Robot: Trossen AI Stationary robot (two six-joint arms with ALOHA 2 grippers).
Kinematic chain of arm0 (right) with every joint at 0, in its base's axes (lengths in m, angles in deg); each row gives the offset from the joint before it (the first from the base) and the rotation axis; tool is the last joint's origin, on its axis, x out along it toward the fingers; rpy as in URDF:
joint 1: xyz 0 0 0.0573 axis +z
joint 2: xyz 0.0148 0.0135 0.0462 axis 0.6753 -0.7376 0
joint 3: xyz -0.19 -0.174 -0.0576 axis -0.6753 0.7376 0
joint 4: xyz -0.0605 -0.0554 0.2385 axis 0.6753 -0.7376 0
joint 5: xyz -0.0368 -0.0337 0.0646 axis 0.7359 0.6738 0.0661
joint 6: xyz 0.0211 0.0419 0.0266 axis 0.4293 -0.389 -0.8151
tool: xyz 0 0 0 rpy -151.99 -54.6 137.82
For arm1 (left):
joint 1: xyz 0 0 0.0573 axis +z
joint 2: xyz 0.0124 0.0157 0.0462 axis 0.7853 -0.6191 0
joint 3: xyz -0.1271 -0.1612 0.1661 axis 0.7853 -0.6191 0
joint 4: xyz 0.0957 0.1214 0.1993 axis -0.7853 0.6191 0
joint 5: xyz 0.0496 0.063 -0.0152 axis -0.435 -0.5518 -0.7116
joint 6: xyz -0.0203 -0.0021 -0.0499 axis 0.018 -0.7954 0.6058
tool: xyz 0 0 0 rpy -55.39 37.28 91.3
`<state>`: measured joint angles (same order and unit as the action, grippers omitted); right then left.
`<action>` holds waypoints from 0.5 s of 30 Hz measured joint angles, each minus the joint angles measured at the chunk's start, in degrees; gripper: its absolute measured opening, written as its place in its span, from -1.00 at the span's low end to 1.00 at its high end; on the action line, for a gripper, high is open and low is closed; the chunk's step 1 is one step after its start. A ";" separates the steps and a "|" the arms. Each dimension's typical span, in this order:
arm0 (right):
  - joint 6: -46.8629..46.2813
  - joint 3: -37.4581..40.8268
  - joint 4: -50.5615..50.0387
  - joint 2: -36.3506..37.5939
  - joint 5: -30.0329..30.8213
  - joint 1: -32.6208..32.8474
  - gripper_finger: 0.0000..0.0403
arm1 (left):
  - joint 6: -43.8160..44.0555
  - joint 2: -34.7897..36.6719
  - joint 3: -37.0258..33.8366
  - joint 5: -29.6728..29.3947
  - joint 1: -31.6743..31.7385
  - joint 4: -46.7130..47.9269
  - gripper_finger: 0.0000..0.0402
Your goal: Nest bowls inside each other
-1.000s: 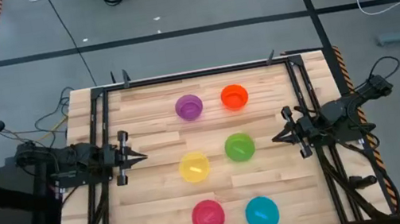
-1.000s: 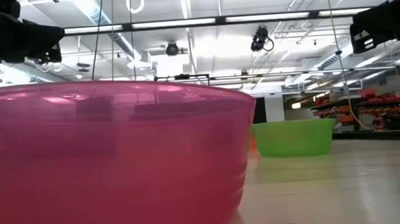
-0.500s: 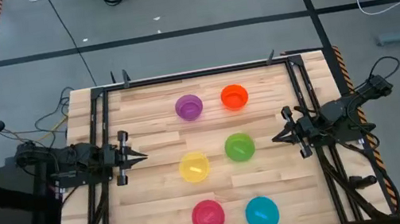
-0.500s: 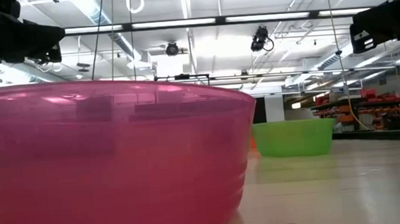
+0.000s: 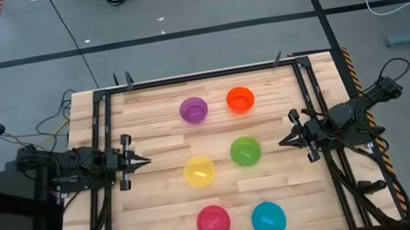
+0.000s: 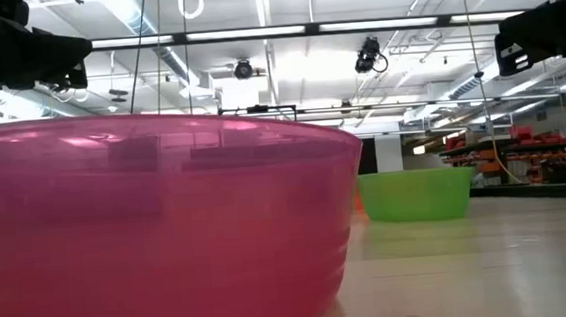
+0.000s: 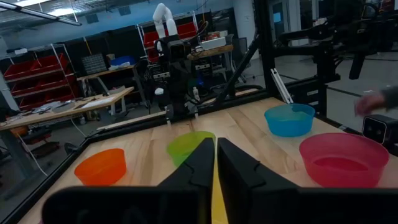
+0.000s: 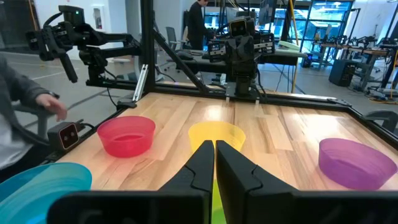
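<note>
Six bowls stand apart, each on its base, in two columns on the wooden table: purple [image 5: 193, 109], orange [image 5: 240, 98], yellow [image 5: 199, 171], green [image 5: 245, 151], pink-red [image 5: 214, 222] and teal [image 5: 268, 219]. My left gripper [image 5: 144, 159] hovers at the table's left side, shut, pointing toward the yellow bowl. My right gripper [image 5: 282, 142] hovers at the right side, shut, pointing at the green bowl. In the low view the pink-red bowl [image 6: 158, 227] fills the foreground. The left wrist view shows the orange bowl [image 7: 101, 166], teal bowl [image 7: 289, 119] and pink-red bowl [image 7: 344, 159].
A black metal frame [image 5: 199, 75] runs round the table top. Bare wood lies between each gripper and the bowl columns. A person's hand [image 8: 53, 106] shows beyond the table's near edge in the right wrist view. A small black box [image 8: 67, 133] sits at that edge.
</note>
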<state>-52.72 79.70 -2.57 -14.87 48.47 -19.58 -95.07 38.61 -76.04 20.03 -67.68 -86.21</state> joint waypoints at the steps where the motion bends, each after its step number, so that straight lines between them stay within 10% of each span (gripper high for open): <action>1: 0.00 0.00 0.00 0.01 0.01 -0.01 -0.88 | 0.00 0.00 -0.01 -0.01 -0.01 0.01 -0.84; 15: 0.01 0.00 0.00 0.00 0.00 -0.02 -0.88 | 0.00 0.00 0.01 -0.01 0.00 0.00 -0.88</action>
<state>-52.71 79.70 -2.57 -14.86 48.47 -19.60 -95.07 38.61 -76.04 20.03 -67.68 -86.21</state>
